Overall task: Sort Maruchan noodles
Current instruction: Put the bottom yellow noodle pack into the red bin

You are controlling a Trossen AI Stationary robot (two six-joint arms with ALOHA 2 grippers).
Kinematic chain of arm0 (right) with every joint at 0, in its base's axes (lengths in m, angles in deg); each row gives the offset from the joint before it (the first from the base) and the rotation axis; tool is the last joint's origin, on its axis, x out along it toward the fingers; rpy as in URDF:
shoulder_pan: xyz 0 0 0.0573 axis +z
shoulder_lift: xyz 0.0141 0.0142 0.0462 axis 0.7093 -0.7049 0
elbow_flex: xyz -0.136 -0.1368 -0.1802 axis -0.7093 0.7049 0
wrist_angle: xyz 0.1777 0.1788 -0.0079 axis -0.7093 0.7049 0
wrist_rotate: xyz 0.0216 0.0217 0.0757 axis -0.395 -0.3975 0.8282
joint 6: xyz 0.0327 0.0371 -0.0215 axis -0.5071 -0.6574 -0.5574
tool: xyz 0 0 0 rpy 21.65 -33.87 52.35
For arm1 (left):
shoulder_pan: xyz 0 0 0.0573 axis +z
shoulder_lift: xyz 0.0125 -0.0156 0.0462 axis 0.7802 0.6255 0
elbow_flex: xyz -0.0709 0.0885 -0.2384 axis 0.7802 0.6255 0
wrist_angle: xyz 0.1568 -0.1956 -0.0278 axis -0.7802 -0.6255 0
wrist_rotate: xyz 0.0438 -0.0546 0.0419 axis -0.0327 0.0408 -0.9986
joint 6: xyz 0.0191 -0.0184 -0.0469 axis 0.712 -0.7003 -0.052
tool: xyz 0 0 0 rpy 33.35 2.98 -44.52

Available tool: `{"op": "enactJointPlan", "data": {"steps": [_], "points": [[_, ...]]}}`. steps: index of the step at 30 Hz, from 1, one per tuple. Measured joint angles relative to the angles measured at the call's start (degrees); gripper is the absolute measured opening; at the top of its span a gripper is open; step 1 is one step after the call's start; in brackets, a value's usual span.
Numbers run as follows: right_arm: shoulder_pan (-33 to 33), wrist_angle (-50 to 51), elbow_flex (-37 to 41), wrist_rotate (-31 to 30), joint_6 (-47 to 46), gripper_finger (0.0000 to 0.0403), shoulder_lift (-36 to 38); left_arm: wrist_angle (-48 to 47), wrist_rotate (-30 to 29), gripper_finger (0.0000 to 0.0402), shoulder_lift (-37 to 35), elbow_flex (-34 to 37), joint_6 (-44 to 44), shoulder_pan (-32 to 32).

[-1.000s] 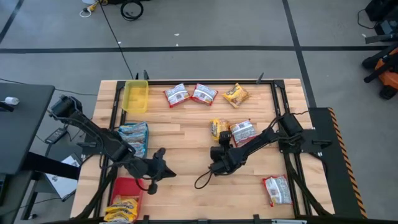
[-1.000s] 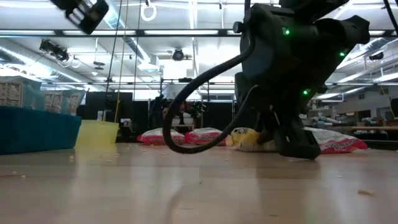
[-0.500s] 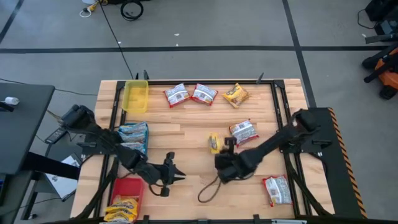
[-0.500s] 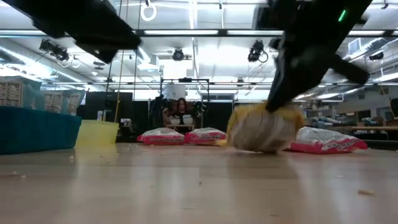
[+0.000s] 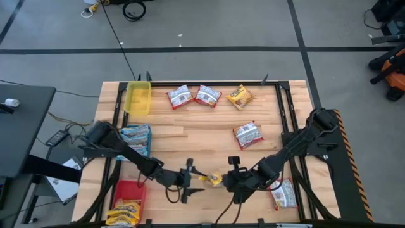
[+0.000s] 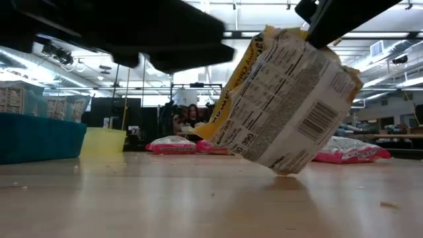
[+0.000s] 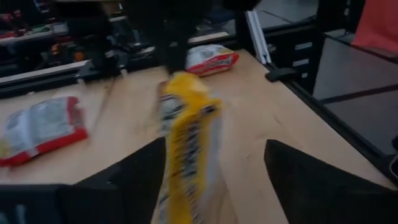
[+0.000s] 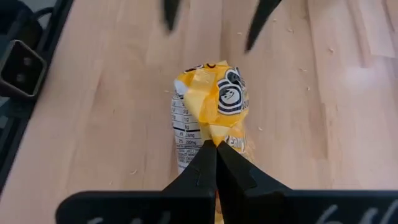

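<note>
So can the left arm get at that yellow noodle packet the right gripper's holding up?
Probably yes: the left gripper is open and faces the yellow noodle packet, pinched by the right gripper, with nothing between them.

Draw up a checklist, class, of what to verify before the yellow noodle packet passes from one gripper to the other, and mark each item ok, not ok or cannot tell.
1. Right gripper shut on the yellow packet: ok, its fingers pinch the packet's edge.
2. Packet lifted off the table: ok, the low view shows it hanging just above the wood.
3. Left gripper open to receive: ok, its fingers stand spread either side of the packet.
4. Left gripper already touching the packet: cannot tell.
5. Red tray near the left arm free to take a packet: cannot tell.
6. Other packets clear of the handover: ok, the nearest red-and-white packet lies apart.
</note>
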Motion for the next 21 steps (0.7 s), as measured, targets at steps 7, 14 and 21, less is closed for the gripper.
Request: {"op": "enactJointPlan", "data": {"steps": [7, 14, 21], "points": [[-1.4, 0.2, 0.0, -0.2, -0.6, 0.0005, 0.0, -8.9, -10.9, 0.0295, 8.5, -11.9, 4.4, 0.5], [-0.4, -0.2, 0.0, 0.8, -1.5, 0.0005, 0.0, -19.8, -21.5, 0.0296, 9.1, -18.8, 6.2, 1.1], [0.8, -0.3, 0.0, 1.1, -2.4, 0.0005, 0.0, -21.9, -19.9, 0.0296, 9.1, -20.5, 8.6, -0.3]]}}
